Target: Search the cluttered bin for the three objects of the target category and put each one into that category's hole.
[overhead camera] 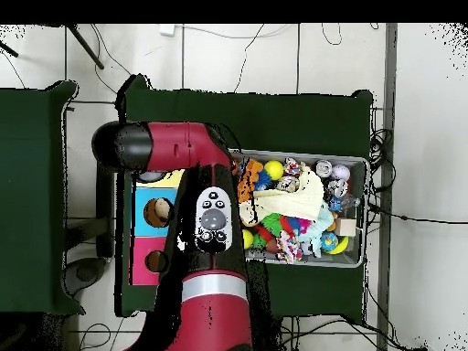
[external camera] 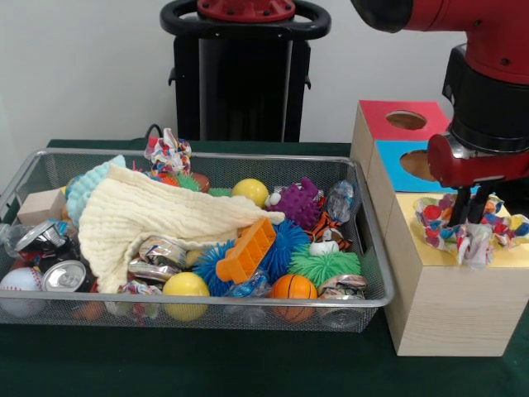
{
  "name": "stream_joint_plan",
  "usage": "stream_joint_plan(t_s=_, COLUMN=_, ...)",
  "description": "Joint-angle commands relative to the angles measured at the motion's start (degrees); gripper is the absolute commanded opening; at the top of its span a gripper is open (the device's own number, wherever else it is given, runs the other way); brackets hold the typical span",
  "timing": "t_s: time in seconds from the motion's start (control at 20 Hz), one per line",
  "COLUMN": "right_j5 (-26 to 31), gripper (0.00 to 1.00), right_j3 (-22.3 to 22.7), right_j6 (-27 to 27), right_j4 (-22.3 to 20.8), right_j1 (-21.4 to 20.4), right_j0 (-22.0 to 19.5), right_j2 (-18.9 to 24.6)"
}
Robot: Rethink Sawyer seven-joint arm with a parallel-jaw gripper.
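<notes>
Overhead, the red arm (overhead camera: 206,265) hides the gripper (external camera: 469,217) entirely; from the front, its dark fingers are clamped on a knotted multicolored rope toy (external camera: 474,241) over the yellow-topped box (external camera: 450,306), whose hole is hidden by similar toys. Another rope toy (external camera: 169,154) rests on the far rim of the wire bin (external camera: 364,299).

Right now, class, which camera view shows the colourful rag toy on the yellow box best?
The front view: the colourful rag toy sits on the yellow box under the gripper, in plain sight. In the overhead view the red arm covers that spot, so the toy is hidden.
</notes>
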Motion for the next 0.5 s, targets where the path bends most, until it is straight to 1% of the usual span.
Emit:
stream_joint_plan(t_s=0.05, right_j5=-3.56, gripper=0.0, right_j3=1.91, right_j6=8.23, right_j4=0.77, right_j1=1.14, right_j0=-2.61, right_j2=2.98)
stream_joint_plan(t_s=0.3, right_j5=-4.5, gripper=0.0, right_j3=2.4, right_j6=8.81, right_j4=0.66, right_j1=1.1, right_j0=-1.84, right_j2=2.53)
stream_joint_plan(t_s=0.35, right_j5=-4.05, gripper=0.0, right_j3=1.64, right_j6=8.84, right_j4=0.61, right_j1=1.42, right_j0=-1.73, right_j2=2.46)
stream_joint_plan(t_s=0.5, right_j5=-4.62, gripper=0.0, right_j3=1.47, right_j6=8.73, right_j4=0.31, right_j1=1.7, right_j0=-1.55, right_j2=2.4)
